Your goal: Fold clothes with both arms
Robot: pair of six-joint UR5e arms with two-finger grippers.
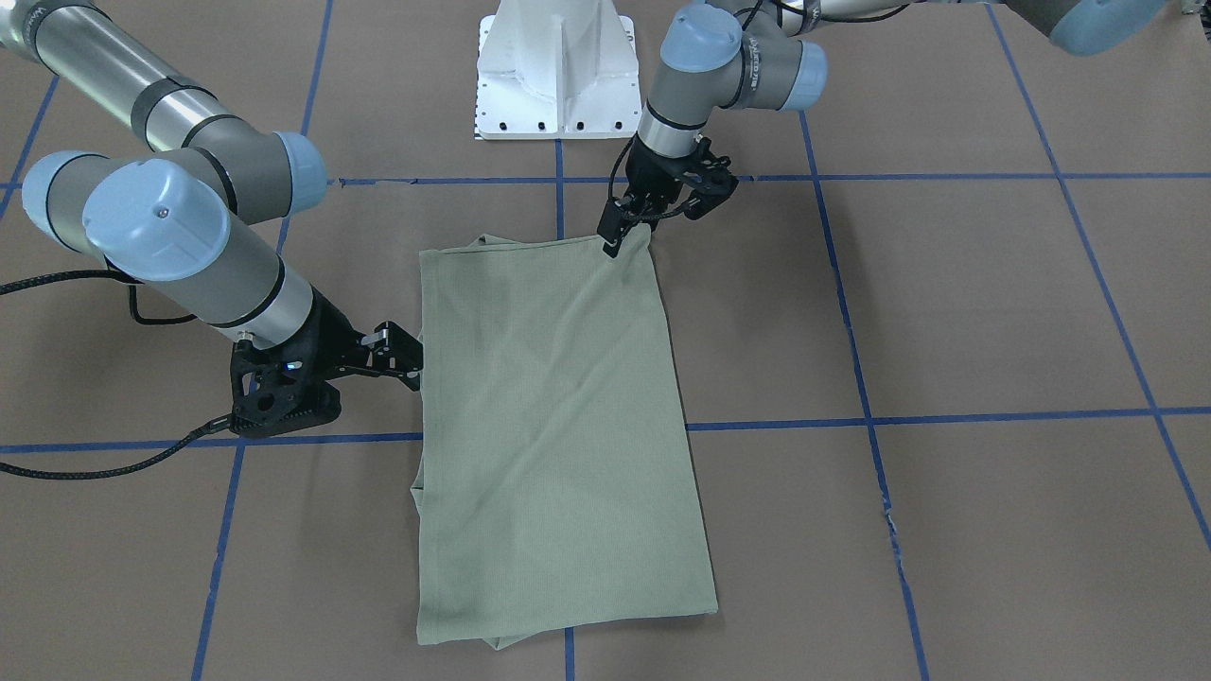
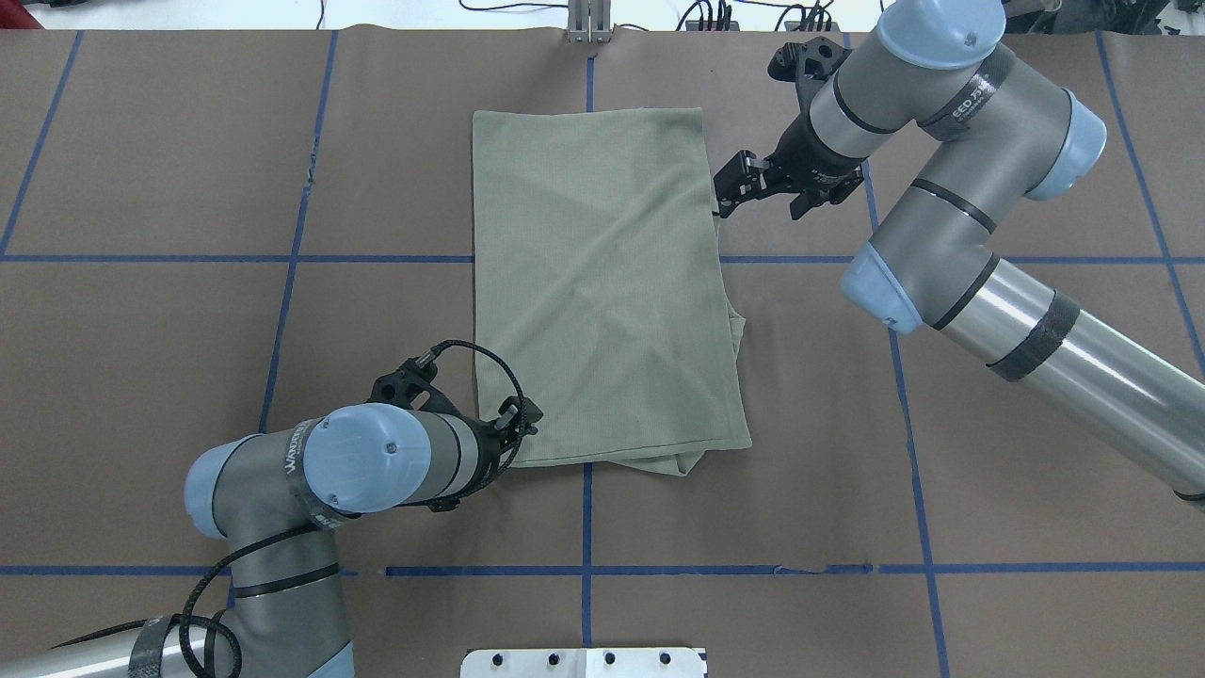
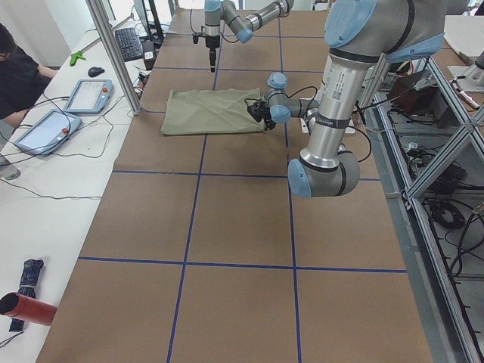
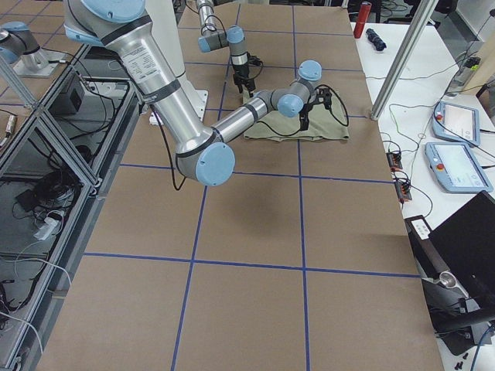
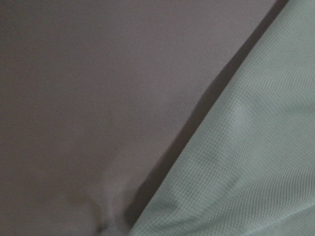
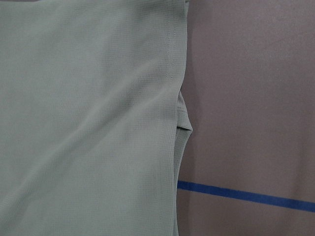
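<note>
The sage-green shirt (image 1: 558, 407) lies folded into a long flat rectangle on the brown table, also seen from overhead (image 2: 602, 282). A lower layer sticks out at its right edge (image 6: 183, 123). My left gripper (image 1: 629, 235) sits low on the shirt's corner nearest the robot, on my left (image 2: 525, 426). I cannot tell whether it is open or shut. The left wrist view shows only the shirt's edge (image 5: 246, 172) and its shadow. My right gripper (image 1: 416, 357) is open, its fingertips at the shirt's right long edge (image 2: 723, 193), beside the cloth and not holding it.
The white pedestal base (image 1: 558, 76) stands at the robot's side of the table. Blue tape lines (image 2: 584, 570) grid the brown surface. In the exterior left view, a side desk with tablets (image 3: 87, 94) and a seated operator (image 3: 15, 76) borders the table's far side.
</note>
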